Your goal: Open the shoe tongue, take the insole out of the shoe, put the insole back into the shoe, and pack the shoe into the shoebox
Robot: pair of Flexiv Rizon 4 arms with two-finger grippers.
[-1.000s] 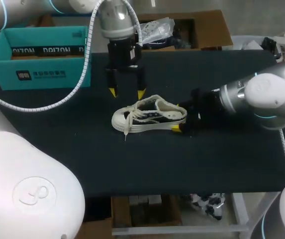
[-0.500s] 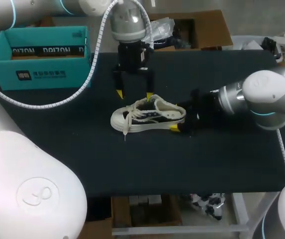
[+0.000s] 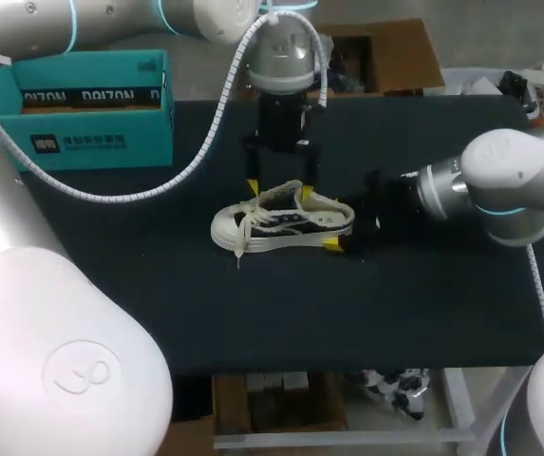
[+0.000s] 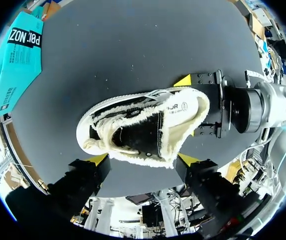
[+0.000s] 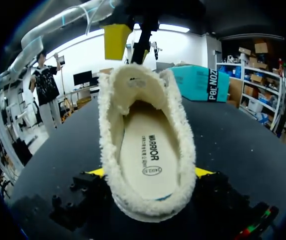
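1. White low-top canvas sneaker w/ cream fleece lining (image 3: 286,223): upright on its sole, mid black table (image 3: 253,313), toe toward L side, laces loose. Tongue stands up in its place, not yet folded back.
2. Flat cream insole (image 5: 143,150): inside sneaker, seated on its floor.
3. Teal cardboard shoebox (image 3: 77,109): far L corner of table, well apart from sneaker.
4. L arm's fingers (image 4: 99,159): released, spread wide, yellow tips hanging just over sneaker's mid part; gripping nothing.
5. R arm's fingers (image 5: 202,172): clenched on sneaker's heel, one yellow tip per side, low at table level.
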